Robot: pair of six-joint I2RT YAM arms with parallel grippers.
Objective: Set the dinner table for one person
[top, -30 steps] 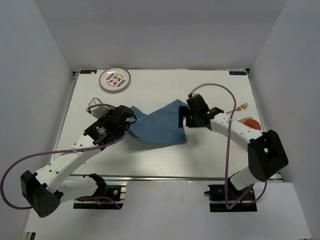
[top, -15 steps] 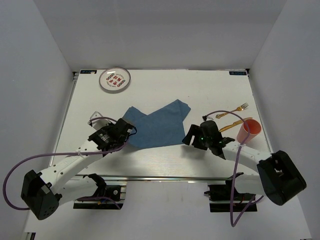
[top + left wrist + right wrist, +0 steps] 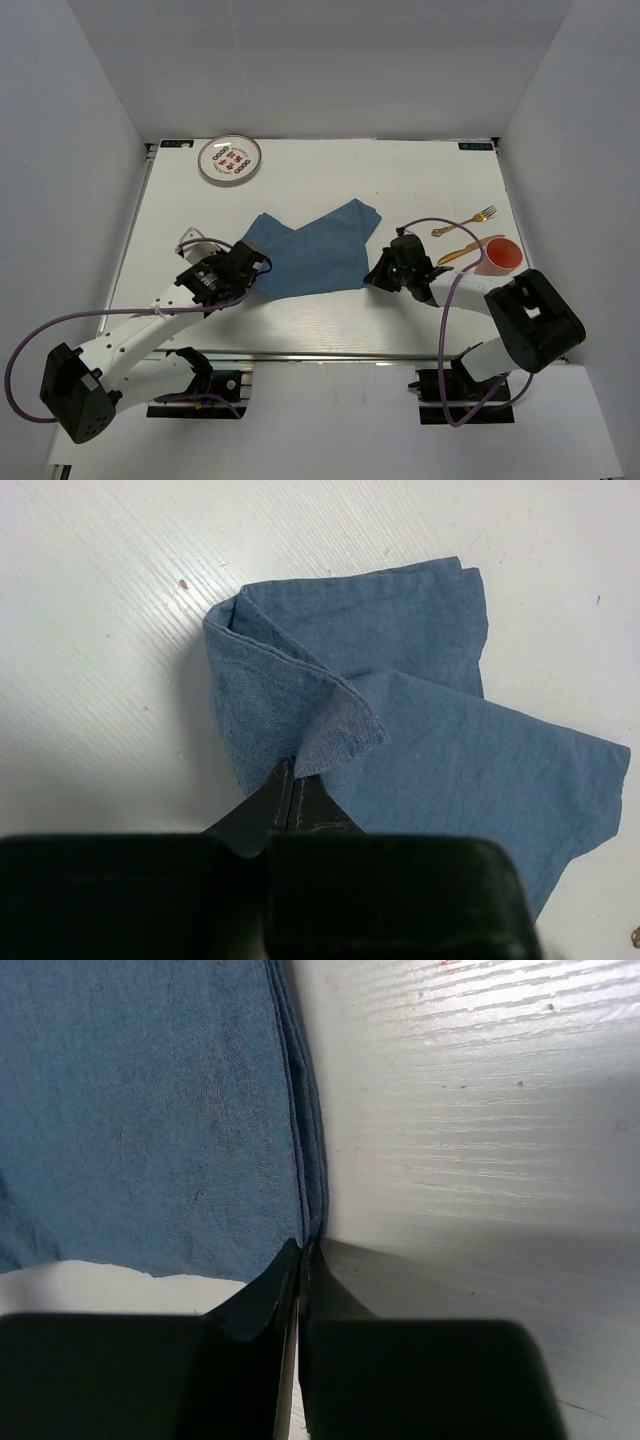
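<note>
One cloth [image 3: 310, 250] lying on one table [image 3: 330, 185]. One plate [image 3: 230, 158] sitting beyond cloth, leftward. One fork [image 3: 465, 222], one knife [image 3: 460, 250], one cup [image 3: 497, 256] sitting right of cloth. Two grippers flanking cloth: left gripper [image 3: 260, 267], right gripper [image 3: 373, 279].

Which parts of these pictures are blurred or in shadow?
Left wrist: the left hand is blurred, the blue cloth sharp. Right wrist: the right hand is blurred, with a dark shadow on the table beside it. Top external: evenly lit.
</note>
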